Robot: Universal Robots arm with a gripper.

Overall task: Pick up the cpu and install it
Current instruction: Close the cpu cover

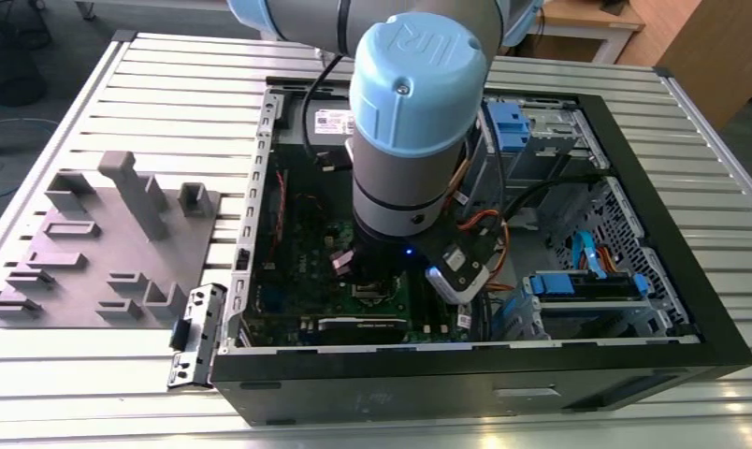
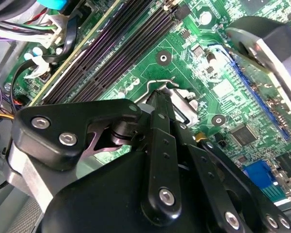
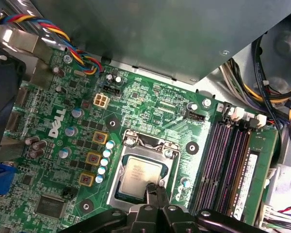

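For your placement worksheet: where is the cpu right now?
In the first wrist view, the cpu lies in the metal socket frame on the green motherboard, by the gripper.

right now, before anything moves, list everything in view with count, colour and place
small flat square metal cpu: one, silvery-grey, lying in the socket frame
shiny rectangular metal socket frame: one, silver, on the motherboard around the cpu
green motherboard: one, green, inside the case
long memory slots: several, black and purple, on the motherboard beside the socket frame
open black computer case: one, black, on the table
grey plastic tray with upright blocks: one, grey, on the table, exterior view's left of the case
slatted metal table: one, silver, under everything
robot arm: one, grey with pale blue cap, reaching down into the case
gripper: one, black, jaws together, tip over the cpu's edge
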